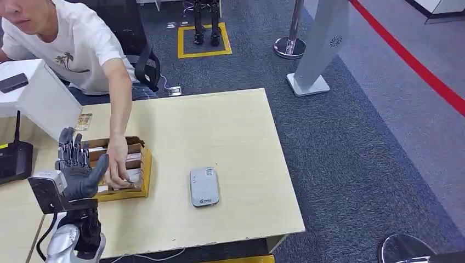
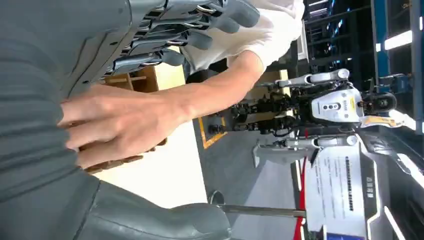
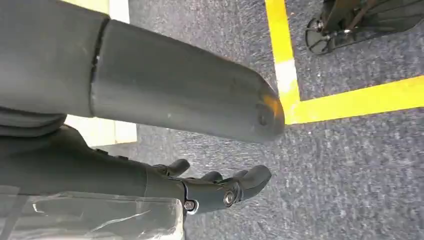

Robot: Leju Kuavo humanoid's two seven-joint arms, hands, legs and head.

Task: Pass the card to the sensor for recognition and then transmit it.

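Grey carpet with yellow floor markings and a red line around a pale wooden table (image 1: 230, 131). On the table, a wooden card box (image 1: 143, 178) at about nine o'clock from a grey card sensor (image 1: 204, 187), the two near but apart. Inside the box, cards (image 1: 133, 174) standing in slots, hard to tell apart singly. Over the box from twelve o'clock, a person's hand (image 1: 117, 164), fingers down among the cards; in the left wrist view the same hand (image 2: 120, 122) close against the robot's palm. Left hand (image 1: 77, 164) raised just beside the box at its nine o'clock side, fingers spread upward, thumb toward the box, holding nothing. Cards thus at roughly three o'clock from the left hand, sensor farther the same way, long axis running twelve to six. Right hand (image 3: 220, 187) hanging over carpet, fingers open and extended, nothing visible in them. Left hand clearly nearer; probably no card taken yet.
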